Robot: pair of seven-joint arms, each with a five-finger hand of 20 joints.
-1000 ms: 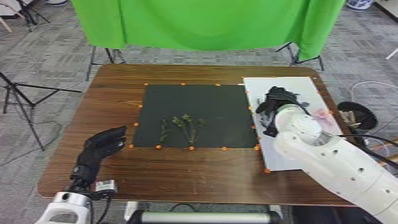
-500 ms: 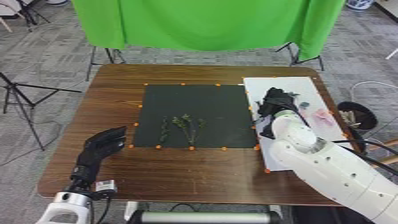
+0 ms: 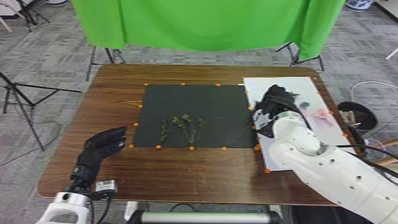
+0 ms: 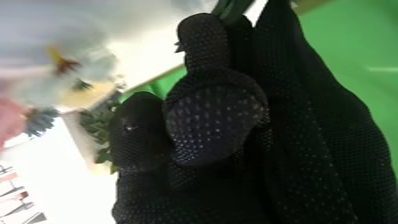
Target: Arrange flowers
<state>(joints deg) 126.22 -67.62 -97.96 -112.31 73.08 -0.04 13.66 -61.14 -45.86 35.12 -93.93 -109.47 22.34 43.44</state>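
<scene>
The right hand (image 3: 279, 102) pinches a green stem (image 4: 233, 8) with its thumb and fingers. Leafy twigs (image 3: 186, 120) lie left of the fingers, a pink flower (image 3: 325, 118) to their right.

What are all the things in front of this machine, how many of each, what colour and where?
Table: one, brown, centre
Mat: one, dark, on table
Board: one, white, on table, right of mat
Sprigs: a few, green, on mat
Pink flower: count unclear, on board
Stem: green, count unclear, in right hand
Dots: many, orange, around mat and board
Bin: one, black, right of table
Cloth: one, green, beyond table
Floor: grey, around table
Arms: two, white, from the bottom edge
Hands: two, black; left hand at table's left, right hand at board
</scene>
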